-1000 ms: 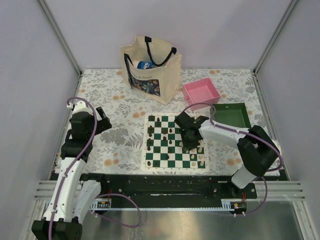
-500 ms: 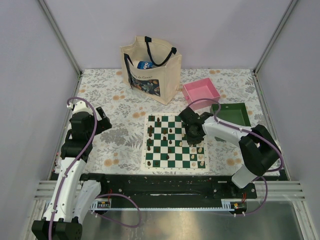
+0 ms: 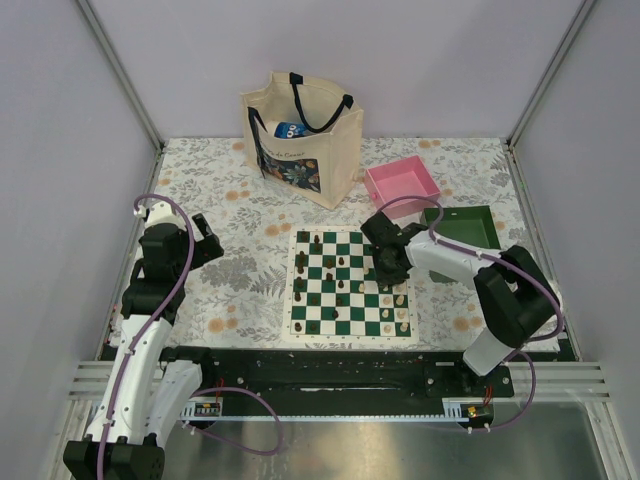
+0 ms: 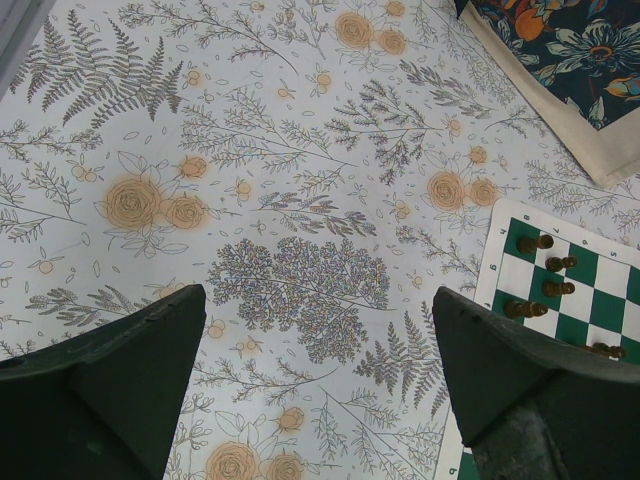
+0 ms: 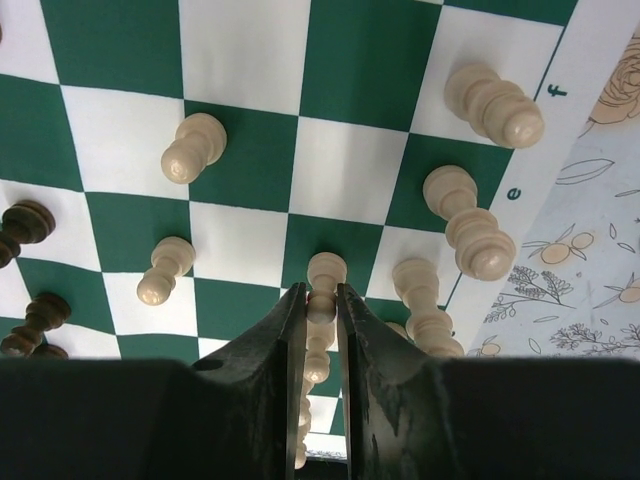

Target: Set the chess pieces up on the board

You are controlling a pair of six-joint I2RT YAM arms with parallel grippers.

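The board (image 3: 352,284) lies flat in the middle of the flowered worktop (image 3: 230,215). The dark pieces (image 3: 300,265) are mostly on the side toward the left arm and across the centre, and the cream pieces (image 3: 402,318) are gathered along the side toward the right arm. The right pincer (image 3: 388,266) hangs over that cream side, its fingers pressed together on a slim cream piece (image 5: 322,285). They pinch it by the head end, and its round foot pokes out past the tips above a green square; whether its foot touches the board cannot be told. Other cream pieces stand upright close around it, none touching the fingers. The left pincer (image 4: 318,300) is spread wide and holds nothing, hovering over bare worktop beside the board, whose corner with a few dark pieces shows at the edge of its view. Beyond the board stand a tote bag (image 3: 300,135), a pink tray (image 3: 402,183) and a green tray (image 3: 468,230)
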